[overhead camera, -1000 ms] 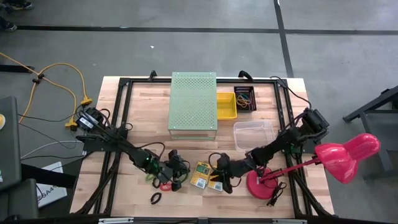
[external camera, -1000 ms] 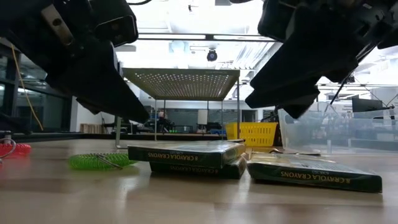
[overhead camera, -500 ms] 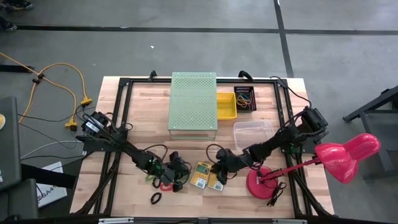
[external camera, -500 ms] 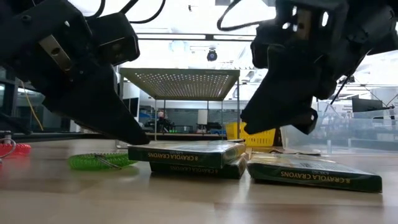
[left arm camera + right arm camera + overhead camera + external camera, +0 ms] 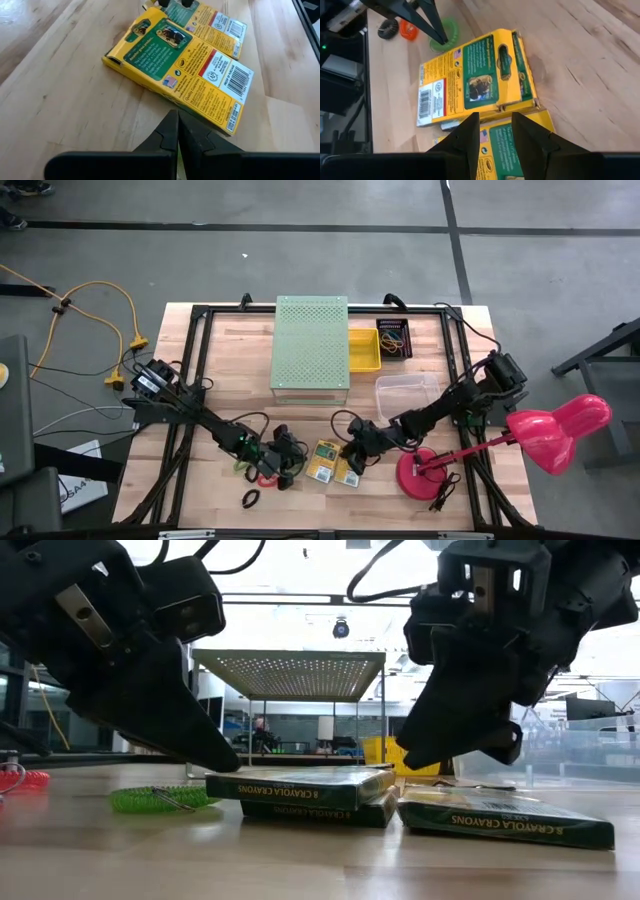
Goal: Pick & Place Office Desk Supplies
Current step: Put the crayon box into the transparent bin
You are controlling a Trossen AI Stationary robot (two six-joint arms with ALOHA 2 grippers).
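A yellow-and-green crayon box [image 5: 172, 75] lies on top of a second one [image 5: 512, 145] near the table's front middle [image 5: 322, 461]. My left gripper [image 5: 173, 116] is shut, and its tip stands at the upper box's long edge on the left side [image 5: 232, 765]. My right gripper [image 5: 492, 127] is open and slants down just over the boxes' right end [image 5: 410, 758], holding nothing. A green band [image 5: 447, 40], an orange band [image 5: 409, 30] and a black band [image 5: 387, 27] lie on the wood left of the boxes. My left gripper has its shut tip slanting down at the upper box's long lower edge [image 5: 167, 97], coming from the table's left. Whether the tip touches the box I cannot tell.
The pale-green perforated box [image 5: 311, 345] stands at the back, with a yellow bin [image 5: 364, 350] and a dark bin of bands [image 5: 393, 340] beside it. A clear tub [image 5: 408, 392] and the pink lamp's base [image 5: 415, 475] are on the right.
My left gripper has sunk a little, bringing its tip down beside the upper box. My right gripper has rolled about its own axis and shifted slightly toward the table's left and far edge, over the boxes. The boxes have stayed put.
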